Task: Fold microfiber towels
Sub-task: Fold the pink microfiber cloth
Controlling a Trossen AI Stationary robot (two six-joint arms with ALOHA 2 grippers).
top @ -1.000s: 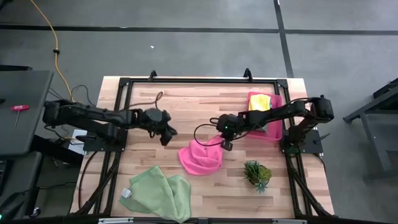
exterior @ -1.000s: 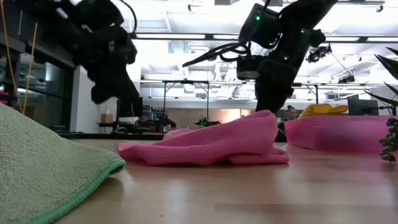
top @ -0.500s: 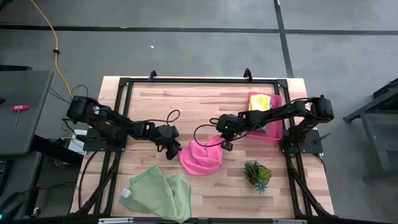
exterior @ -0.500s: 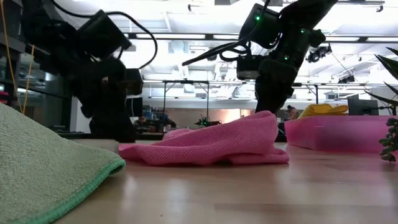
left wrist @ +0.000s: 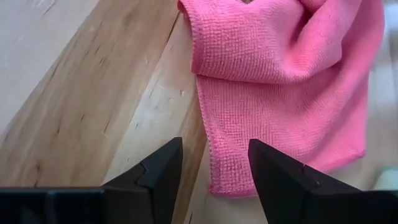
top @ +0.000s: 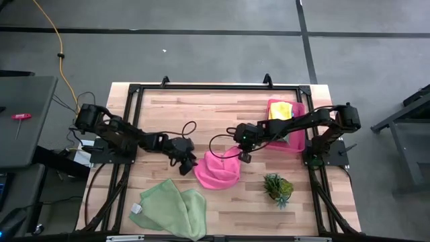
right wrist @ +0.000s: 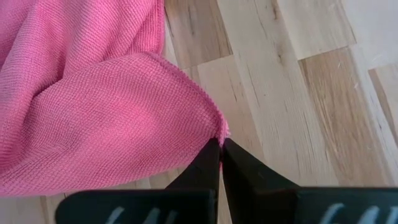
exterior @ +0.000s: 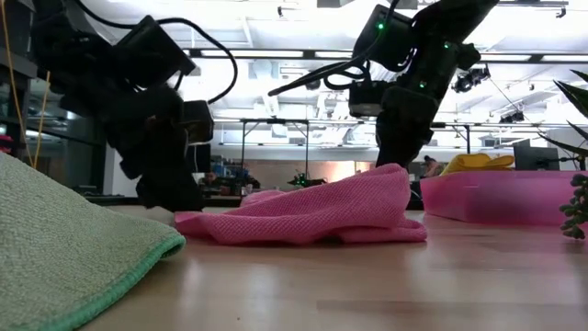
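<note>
Your right fingers (right wrist: 219,163) are pressed together on a corner of the pink towel (top: 218,171), holding that corner lifted off the surface (top: 201,114) while the rest of the cloth lies rumpled below it. Your left fingers (left wrist: 211,171) are spread, low over the surface just beside the towel's opposite edge, with the hem between them but not yet pinched.

The towel looks light, soft and limp: it will sag and drape from wherever you hold it, so a single pinch will not keep an edge straight. I judge the best hold is right at a hemmed corner, where the stitching gives the fingers something firmer to bite. The fuzzy weave should grip well rather than slip.

Beyond the pink towel, the green towel lies loosely spread toward the front edge, well apart from it.
</note>
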